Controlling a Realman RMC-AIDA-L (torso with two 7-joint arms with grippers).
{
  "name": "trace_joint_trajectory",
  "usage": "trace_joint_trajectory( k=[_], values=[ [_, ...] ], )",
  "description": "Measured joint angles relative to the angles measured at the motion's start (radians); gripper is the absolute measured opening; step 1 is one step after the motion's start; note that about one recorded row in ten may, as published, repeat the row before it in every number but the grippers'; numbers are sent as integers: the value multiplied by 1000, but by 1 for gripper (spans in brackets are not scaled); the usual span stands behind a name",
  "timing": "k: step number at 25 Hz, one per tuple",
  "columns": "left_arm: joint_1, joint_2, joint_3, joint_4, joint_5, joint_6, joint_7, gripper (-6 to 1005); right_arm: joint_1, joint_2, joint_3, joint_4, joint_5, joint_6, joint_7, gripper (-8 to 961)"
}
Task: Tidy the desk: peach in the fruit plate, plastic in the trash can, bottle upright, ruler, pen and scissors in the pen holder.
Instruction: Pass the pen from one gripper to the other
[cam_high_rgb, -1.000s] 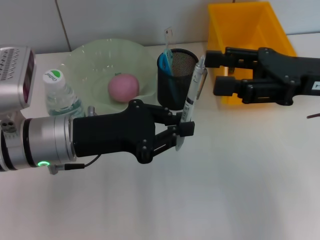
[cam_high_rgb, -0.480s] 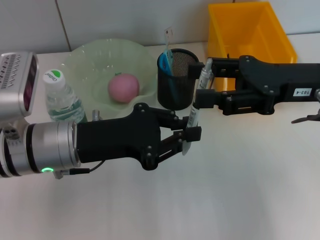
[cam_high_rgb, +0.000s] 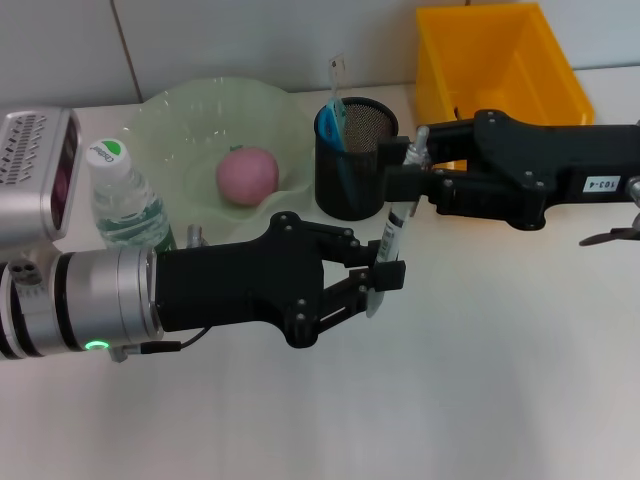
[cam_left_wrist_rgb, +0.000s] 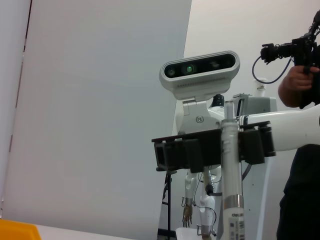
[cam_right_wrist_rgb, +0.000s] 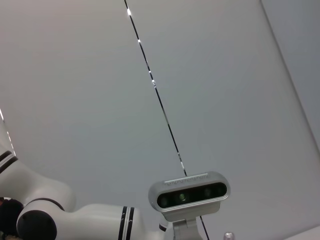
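Observation:
A white pen (cam_high_rgb: 393, 225) stands tilted above the table in front of the black mesh pen holder (cam_high_rgb: 358, 190). My left gripper (cam_high_rgb: 383, 278) is shut on its lower part. My right gripper (cam_high_rgb: 410, 160) reaches in from the right, and its fingers are closing on the pen's upper end from both sides, as the left wrist view shows on the pen (cam_left_wrist_rgb: 231, 190). A pink peach (cam_high_rgb: 247, 175) lies in the green fruit plate (cam_high_rgb: 180, 115). The bottle (cam_high_rgb: 120, 200) stands upright beside it. A clear strip and a blue item stick out of the holder. The bottle and the yellow bin are plastic.
A yellow bin (cam_high_rgb: 560, 75) stands at the back right, behind my right arm. The pen holder sits right behind both grippers. White table surface spreads in front of and to the right of my left arm.
My right gripper moved left to the pen's upper end and its fingers drew together around it. My left gripper, with the pen, shifted slightly right.

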Motion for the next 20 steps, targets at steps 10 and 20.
trace_joint_trajectory(
  k=[10, 20],
  values=[
    [0, 0, 0, 0, -1, 3, 1, 159, 5, 1, -4, 0, -2, -2, -15, 241],
    [-2, 2, -1, -6, -5, 0, -12, 260, 7, 1, -30, -10, -4, 0, -20, 140]
  ],
)
